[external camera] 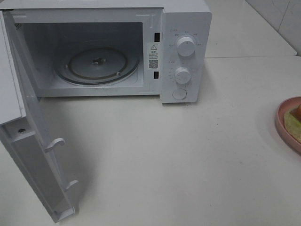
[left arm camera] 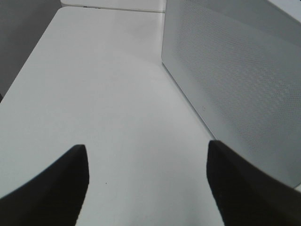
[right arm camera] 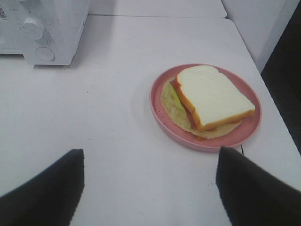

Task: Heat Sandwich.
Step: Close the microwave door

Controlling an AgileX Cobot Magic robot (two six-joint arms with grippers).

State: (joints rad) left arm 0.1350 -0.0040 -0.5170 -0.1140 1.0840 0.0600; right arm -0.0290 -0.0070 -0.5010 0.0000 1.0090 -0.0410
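Sandwich (right arm camera: 207, 96) on pink plate (right arm camera: 162, 113) at worktop's (external camera: 164, 155) three o'clock, just ahead of wide-open, empty right hand (right arm camera: 150, 188); left hand (left arm camera: 146, 188), also open and empty, farther off.

All I'm seeing of my left tool (left arm camera: 146, 188) and right tool (right arm camera: 149, 188) are plain matte-black fingers, broad, with rounded tips.
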